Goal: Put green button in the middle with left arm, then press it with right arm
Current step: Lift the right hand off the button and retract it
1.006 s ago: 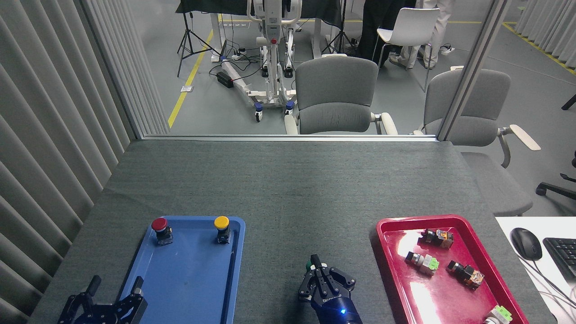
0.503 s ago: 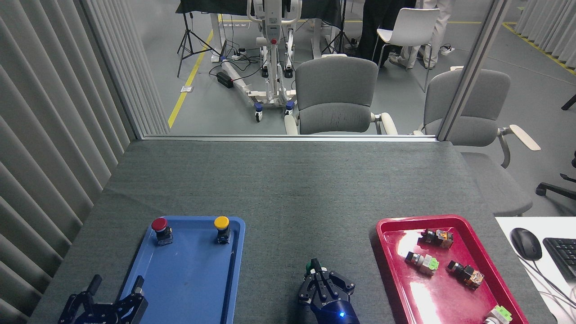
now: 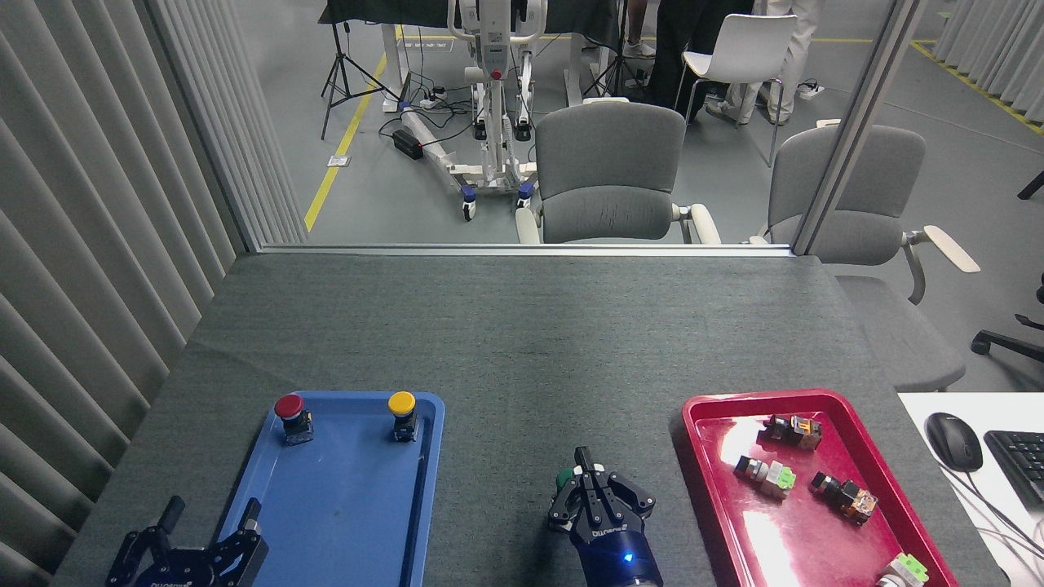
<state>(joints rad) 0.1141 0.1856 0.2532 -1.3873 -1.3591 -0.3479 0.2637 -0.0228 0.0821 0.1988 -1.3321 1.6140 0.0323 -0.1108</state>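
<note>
the small push-button with the round dark-green cap (image 3: 564, 480) sits on the bare dark grey felt tabletop (image 3: 522, 342), in the open stretch between the two trays and near your edge of the table; only a sliver of its green cap shows, since your right arm's black jointed gripper with white lettering (image 3: 584, 474) is right over it, fingers drawn together to a point whose tip sits just right of the cap. you cannot tell from this view whether that tip is touching the cap or only just beside it. so the placing step looks finished and so does the pressing step. for the next move, draw the closed fingertips away from the button, to the right, because a stray nudge could tip or skid so small a switch on the cloth. your left arm's matching black gripper (image 3: 210, 522) rests at the near left, fingers spread and holding nothing, over the near corner of the blue plastic tray (image 3: 342, 522). on the far end of that tray stand a red-capped button (image 3: 289, 412) and a yellow-capped button (image 3: 402, 409). to the right, the red plastic tray (image 3: 710, 481) holds several loose switch parts, well apart from the work.
</note>
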